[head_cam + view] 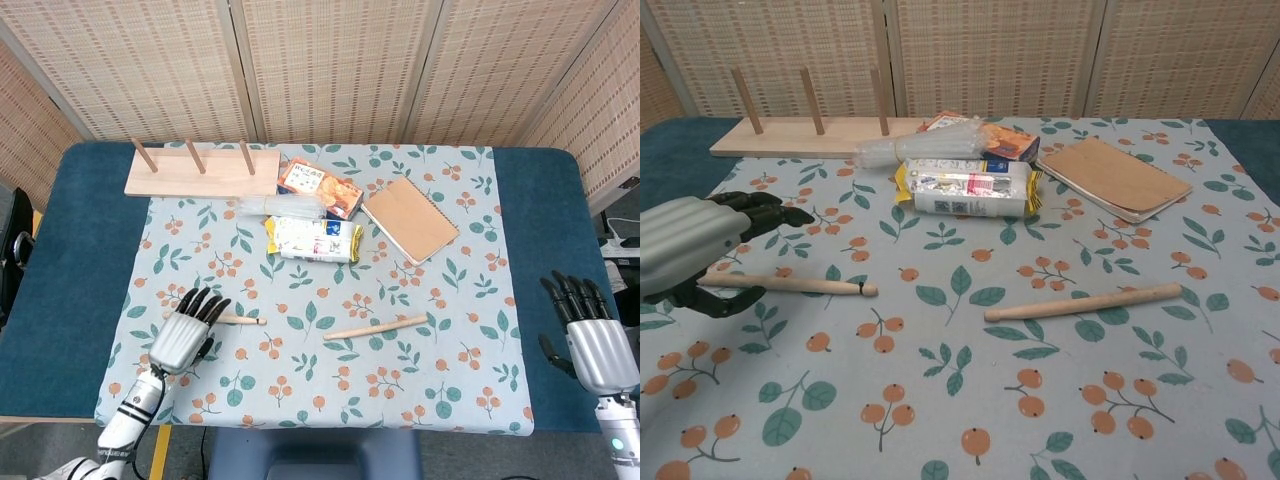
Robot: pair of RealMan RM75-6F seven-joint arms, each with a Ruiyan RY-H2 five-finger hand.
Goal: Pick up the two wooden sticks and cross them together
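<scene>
Two wooden sticks lie on the floral cloth. The left stick [238, 320] [800, 285] lies nearly level. The right stick [375, 327] [1083, 302] slants up to the right. My left hand [187, 336] [695, 240] hovers over the left stick's left end, fingers spread and holding nothing; it hides part of that stick in the head view. My right hand [590, 335] stays open at the table's right edge, far from the right stick, and is absent from the chest view.
A wooden peg board [202, 171] [810, 135] sits at the back left. A clear plastic bag [925, 148], an orange snack box [320, 187], a foil snack pack [313, 240] [970, 188] and a brown notebook [410, 219] [1115, 176] lie behind the sticks.
</scene>
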